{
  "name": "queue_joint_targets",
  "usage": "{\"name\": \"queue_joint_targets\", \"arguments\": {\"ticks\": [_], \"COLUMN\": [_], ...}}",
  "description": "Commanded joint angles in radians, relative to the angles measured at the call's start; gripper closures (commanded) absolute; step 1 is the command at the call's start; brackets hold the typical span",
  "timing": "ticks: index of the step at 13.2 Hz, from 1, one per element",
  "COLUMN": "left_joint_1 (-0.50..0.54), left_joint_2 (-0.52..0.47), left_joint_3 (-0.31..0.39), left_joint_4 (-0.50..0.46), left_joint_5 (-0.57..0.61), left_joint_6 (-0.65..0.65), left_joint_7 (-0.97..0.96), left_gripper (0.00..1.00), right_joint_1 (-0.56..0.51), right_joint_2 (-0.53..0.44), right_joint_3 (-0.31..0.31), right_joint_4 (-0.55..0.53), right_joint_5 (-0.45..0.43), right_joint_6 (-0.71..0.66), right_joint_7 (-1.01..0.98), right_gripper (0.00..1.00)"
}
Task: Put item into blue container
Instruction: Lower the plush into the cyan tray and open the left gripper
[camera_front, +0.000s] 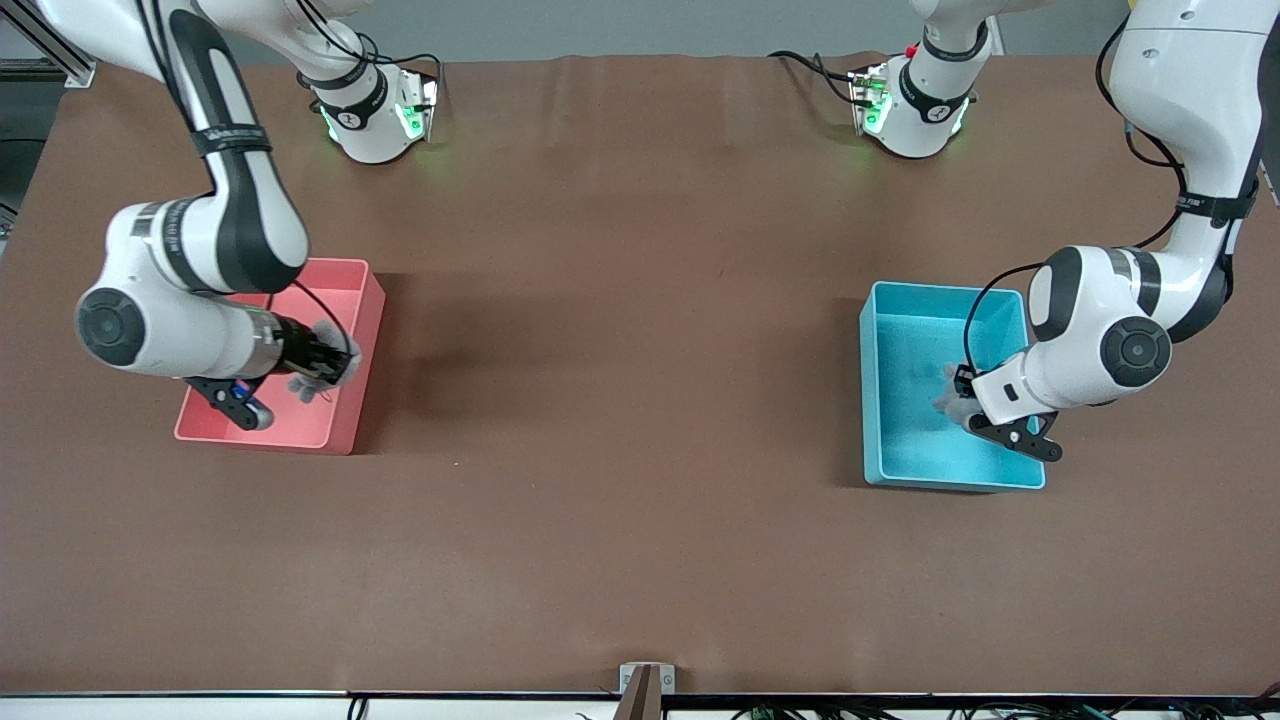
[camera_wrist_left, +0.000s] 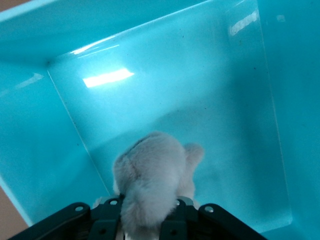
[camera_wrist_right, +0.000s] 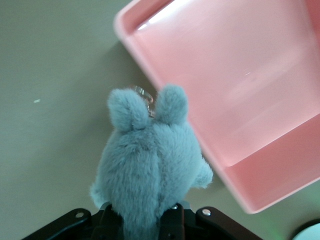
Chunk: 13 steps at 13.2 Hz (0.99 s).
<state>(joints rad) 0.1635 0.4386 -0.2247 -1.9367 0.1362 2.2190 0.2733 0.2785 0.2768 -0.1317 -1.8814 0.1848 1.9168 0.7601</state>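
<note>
The blue container (camera_front: 908, 300) sits at the left arm's end of the table. My left gripper (camera_front: 952, 402) is down inside it, shut on a pale grey plush toy (camera_wrist_left: 152, 182); the toy (camera_front: 945, 398) hangs just above the bin's floor (camera_wrist_left: 200, 90). In the left wrist view my left gripper (camera_wrist_left: 149, 221) shows its black fingers pressed on the fur. My right gripper (camera_front: 325, 375) is shut on a blue-grey plush toy (camera_wrist_right: 150, 165) with two ears and a metal ring, over the pink bin's (camera_front: 340, 275) wall; this toy (camera_front: 320, 382) partly overhangs the table.
The pink bin (camera_wrist_right: 240, 100) holds nothing that I can see. Brown cloth covers the wide table (camera_front: 620, 400) between the two bins. Both arm bases stand at the table's edge farthest from the front camera.
</note>
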Motion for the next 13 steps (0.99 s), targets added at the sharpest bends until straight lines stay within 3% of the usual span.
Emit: {"name": "queue_joint_targets", "arguments": {"ticks": [1,3,4,5,6,7,10,13], "left_joint_1": [-0.004,-0.005,-0.007,-0.007,-0.006,-0.007,-0.010,-0.041], "left_joint_2": [0.003,0.014,0.014,0.012,0.008,0.000,-0.020,-0.023], "left_joint_3": [-0.005,-0.005,-0.005,-0.005,-0.007,-0.010,-0.018,-0.059], "left_joint_4": [0.013,0.013,0.013,0.015,0.021,0.022,0.067,0.189], "left_joint_5": [0.023,0.023,0.023,0.023,0.023,0.023,0.023,0.023], "left_joint_6": [0.001,0.001,0.001,0.001,-0.004,-0.008,-0.063,-0.246], "left_joint_7": [-0.054,-0.066,-0.066,-0.066,-0.066,-0.066,-0.065,-0.148], "left_gripper": [0.66,0.62,0.47,0.23,0.07,0.00,0.00,0.00], "right_joint_1": [0.141,0.241,0.275,0.306,0.333,0.359,0.427,0.465], "right_joint_2": [0.022,0.076,0.123,0.172,0.217,0.264,0.357,0.401], "right_joint_3": [-0.008,-0.009,-0.009,-0.009,-0.009,-0.009,-0.009,-0.009], "right_joint_4": [0.010,0.037,0.085,0.137,0.183,0.233,0.278,0.280], "right_joint_5": [0.019,0.018,0.018,0.018,0.018,0.018,0.018,0.013], "right_joint_6": [0.097,0.189,0.203,0.203,0.206,0.211,0.315,0.370], "right_joint_7": [0.208,0.351,0.410,0.453,0.496,0.549,0.681,0.771], "right_gripper": [0.98,0.98,0.98,0.98,0.98,0.98,0.97,0.97]}}
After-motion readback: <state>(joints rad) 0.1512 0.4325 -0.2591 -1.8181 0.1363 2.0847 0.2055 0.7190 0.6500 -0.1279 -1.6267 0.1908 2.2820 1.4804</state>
